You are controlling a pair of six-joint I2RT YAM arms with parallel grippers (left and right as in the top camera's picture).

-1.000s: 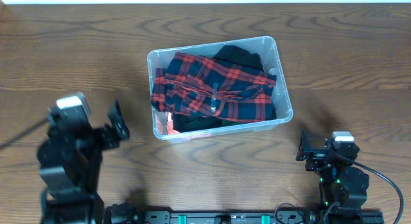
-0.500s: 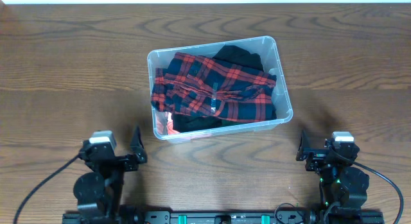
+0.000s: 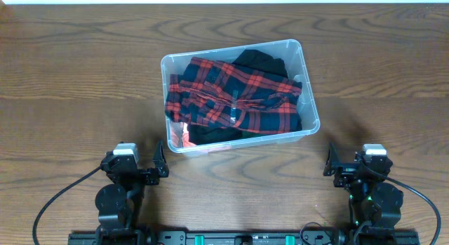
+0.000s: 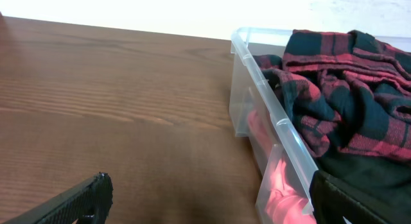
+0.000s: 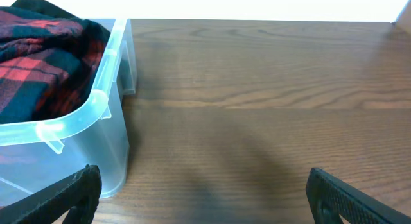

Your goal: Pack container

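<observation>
The clear plastic container [image 3: 309, 97] stands mid-table, filled with a red and black plaid shirt [image 3: 231, 97] over black cloth, with something pink [image 3: 184, 137] at its front left. It also shows in the left wrist view [image 4: 282, 131] and the right wrist view [image 5: 96, 108]. My left gripper [image 3: 137, 166] is open and empty, low at the front left, just short of the container's front left corner. My right gripper [image 3: 351, 161] is open and empty at the front right, clear of the container.
Bare wooden table [image 3: 84, 76] lies all round the container. Cables curve from both wrists out to the sides and down to the front edge.
My left arm has drawn back and down from a raised pose at the left to a low rest pose at the front. The right arm and the container have not moved.
</observation>
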